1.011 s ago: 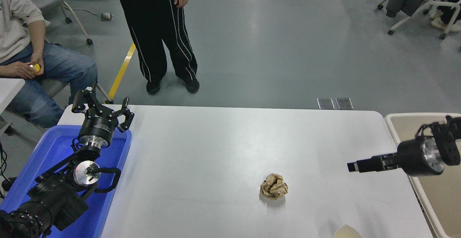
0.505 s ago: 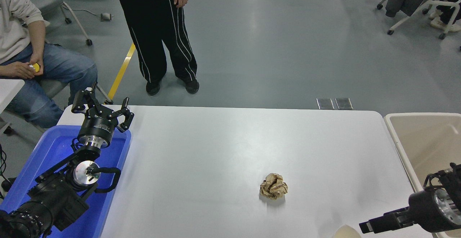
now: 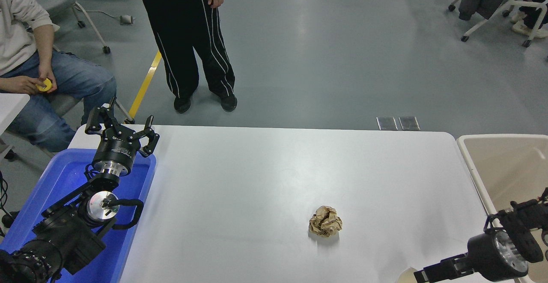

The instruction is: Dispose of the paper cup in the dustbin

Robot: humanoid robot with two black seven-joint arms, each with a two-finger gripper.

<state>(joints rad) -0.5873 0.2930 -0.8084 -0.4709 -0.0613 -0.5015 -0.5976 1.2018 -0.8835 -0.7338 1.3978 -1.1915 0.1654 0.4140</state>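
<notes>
White surface (image 3: 265,180) carries a brown paper ball (image 3: 325,227), with the beige dustbin (image 3: 471,163) at its right edge and a blue tub (image 3: 64,176) at its left. Left pincer (image 3: 120,126) hangs spread wide over the tub, holding nothing. Right pincer (image 3: 421,274) reaches the cup (image 3: 406,275) at the bottom edge; I cannot tell its opening.

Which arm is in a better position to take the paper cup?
The right claw: it is beside the paper cup at the table's near right edge. The left claw is far away, above the blue tub.
</notes>
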